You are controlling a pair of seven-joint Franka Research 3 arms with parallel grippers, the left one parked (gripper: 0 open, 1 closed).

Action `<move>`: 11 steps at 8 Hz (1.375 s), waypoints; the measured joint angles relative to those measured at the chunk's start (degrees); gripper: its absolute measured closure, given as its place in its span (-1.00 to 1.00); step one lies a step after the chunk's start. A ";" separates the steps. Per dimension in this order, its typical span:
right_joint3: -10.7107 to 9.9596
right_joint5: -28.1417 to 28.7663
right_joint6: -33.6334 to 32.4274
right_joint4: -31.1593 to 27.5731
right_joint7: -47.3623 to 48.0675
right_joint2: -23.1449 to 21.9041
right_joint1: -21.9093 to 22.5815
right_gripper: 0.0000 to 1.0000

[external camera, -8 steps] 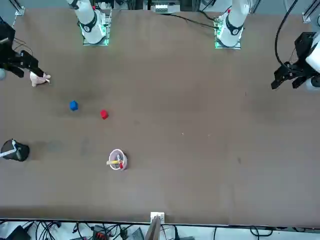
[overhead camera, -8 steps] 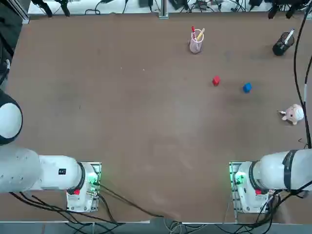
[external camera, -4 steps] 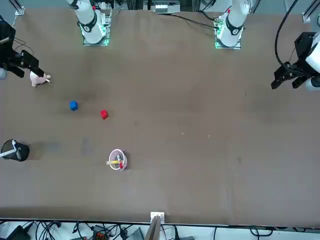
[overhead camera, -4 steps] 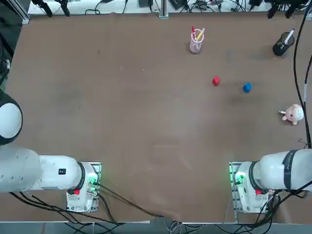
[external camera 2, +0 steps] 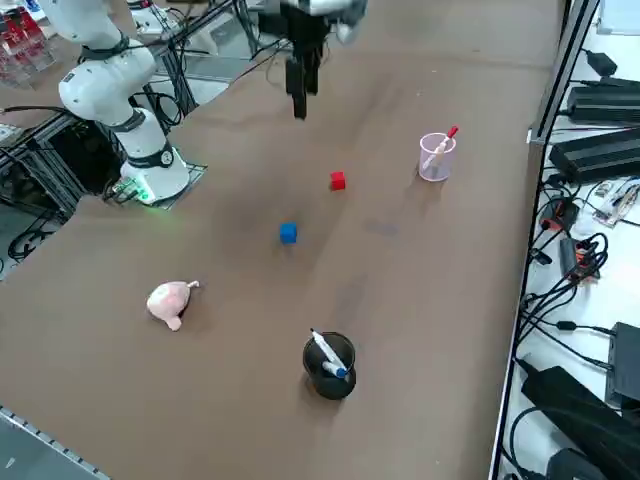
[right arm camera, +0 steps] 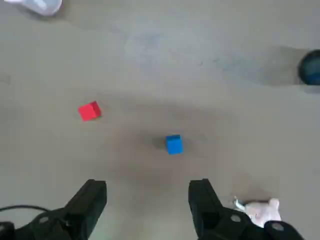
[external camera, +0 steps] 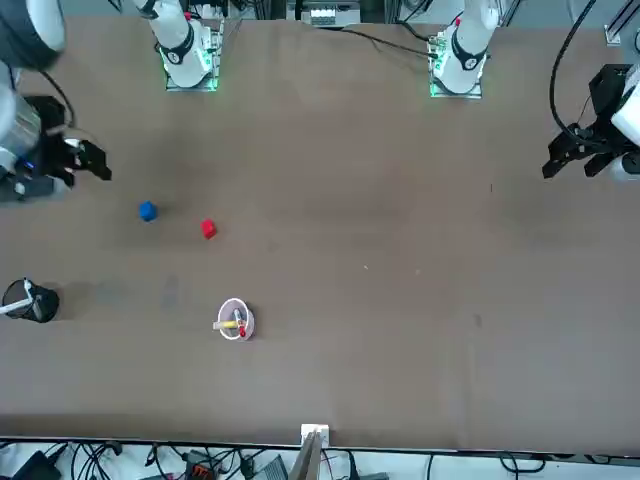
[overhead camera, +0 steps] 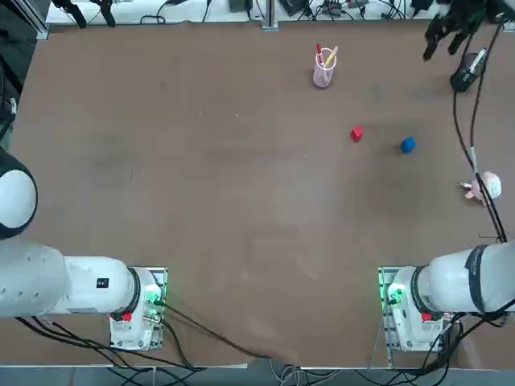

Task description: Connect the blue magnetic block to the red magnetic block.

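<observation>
The tiny blue magnetic block [overhead camera: 408, 145] [external camera: 147, 211] [external camera 2: 288, 233] lies flat on the brown table. The tiny red magnetic block [overhead camera: 356, 133] [external camera: 207, 229] [external camera 2: 337, 181] rests a short gap away toward the table's middle, and the two do not touch. My right gripper [external camera 2: 299, 97] [external camera: 92, 163] [overhead camera: 441, 32] hangs high above the table, open and holding nothing. The wrist view looks down past the gripper [right arm camera: 147, 200] at the blue block [right arm camera: 173, 144] just ahead of the fingertips, with the red block [right arm camera: 89, 111] off to one side.
A pink cup [overhead camera: 323, 72] [external camera 2: 436, 158] holding pens stands beyond the red block. A black pen holder [overhead camera: 467, 74] [external camera 2: 329, 365] sits near the far right corner. A pink plush toy [overhead camera: 485, 188] [external camera 2: 172, 300] lies by the right edge.
My right arm has come down a little, and the gripper now hangs over the blocks' area, covering the plush toy in the front view. The blocks have not moved.
</observation>
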 joint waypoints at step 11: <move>-0.78 -6.18 34.58 -25.27 -6.47 13.23 -4.05 -1.00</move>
